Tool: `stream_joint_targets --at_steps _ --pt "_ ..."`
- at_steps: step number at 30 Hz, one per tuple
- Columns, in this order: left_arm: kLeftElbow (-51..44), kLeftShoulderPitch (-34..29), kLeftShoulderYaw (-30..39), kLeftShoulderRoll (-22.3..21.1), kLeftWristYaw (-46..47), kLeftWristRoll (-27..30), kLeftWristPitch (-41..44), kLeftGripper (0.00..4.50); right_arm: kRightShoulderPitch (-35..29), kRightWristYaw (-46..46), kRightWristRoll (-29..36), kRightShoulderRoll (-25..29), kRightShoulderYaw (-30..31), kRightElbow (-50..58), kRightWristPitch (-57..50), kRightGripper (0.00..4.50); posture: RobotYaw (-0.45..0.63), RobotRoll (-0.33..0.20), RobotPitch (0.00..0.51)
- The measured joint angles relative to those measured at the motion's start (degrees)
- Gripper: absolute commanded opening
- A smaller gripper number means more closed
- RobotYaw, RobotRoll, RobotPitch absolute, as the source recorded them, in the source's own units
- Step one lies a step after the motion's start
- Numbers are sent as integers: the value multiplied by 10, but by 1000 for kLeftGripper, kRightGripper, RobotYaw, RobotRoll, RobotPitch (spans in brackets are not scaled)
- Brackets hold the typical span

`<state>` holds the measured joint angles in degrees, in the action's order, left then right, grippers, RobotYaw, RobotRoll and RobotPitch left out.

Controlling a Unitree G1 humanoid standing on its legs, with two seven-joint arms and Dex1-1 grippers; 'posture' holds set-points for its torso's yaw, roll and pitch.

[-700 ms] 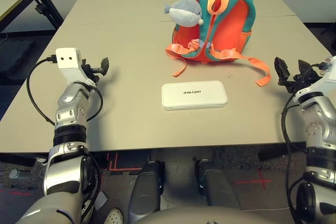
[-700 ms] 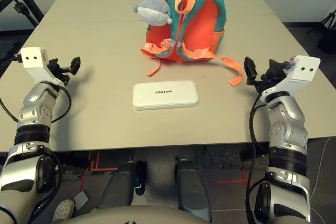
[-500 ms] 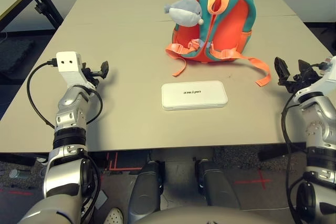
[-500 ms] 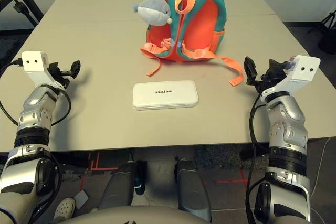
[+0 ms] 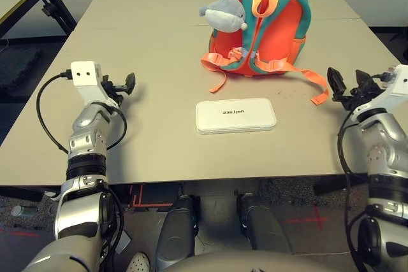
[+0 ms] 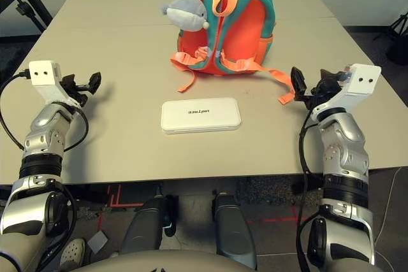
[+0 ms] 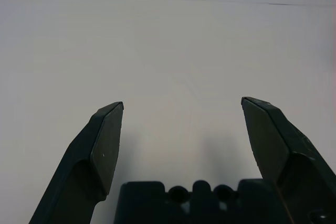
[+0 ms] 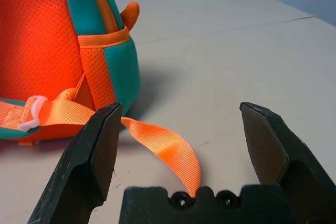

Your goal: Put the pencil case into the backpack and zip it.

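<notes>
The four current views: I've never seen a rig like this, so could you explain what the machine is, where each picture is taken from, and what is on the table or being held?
This is a two-armed humanoid robot at a table. Two views come from its head, one per eye, looking down over its silver forearms. The other two come from its wrists, each looking along two black fingers.

On the table lies a flat white pencil case. Beyond it is an orange and teal backpack with a grey-white plush shark hanging from it; its orange straps trail on the table.

The left end effector and the right end effector are both open, and neither holds anything.
</notes>
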<state>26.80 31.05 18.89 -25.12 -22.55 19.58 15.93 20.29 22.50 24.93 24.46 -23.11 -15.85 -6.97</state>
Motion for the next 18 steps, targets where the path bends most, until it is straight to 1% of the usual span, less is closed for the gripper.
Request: stream_joint_targets --at_steps 4,9,14,18 --pt "-59 -2 -1 -4 -33 51 112 4500 0 13 -6 5 5 0 -1 4430 -50 0 139" --pt "-99 -3 2 -14 -62 108 238 4500 -5 32 -12 18 23 20 -14 4430 -59 0 135" --pt "-113 -2 3 -19 -69 135 304 4500 -18 52 -14 26 45 57 -39 4430 -77 0 130" --pt "-133 2 4 -18 -69 175 399 4500 -36 81 -15 52 65 96 -70 4430 -92 0 128"
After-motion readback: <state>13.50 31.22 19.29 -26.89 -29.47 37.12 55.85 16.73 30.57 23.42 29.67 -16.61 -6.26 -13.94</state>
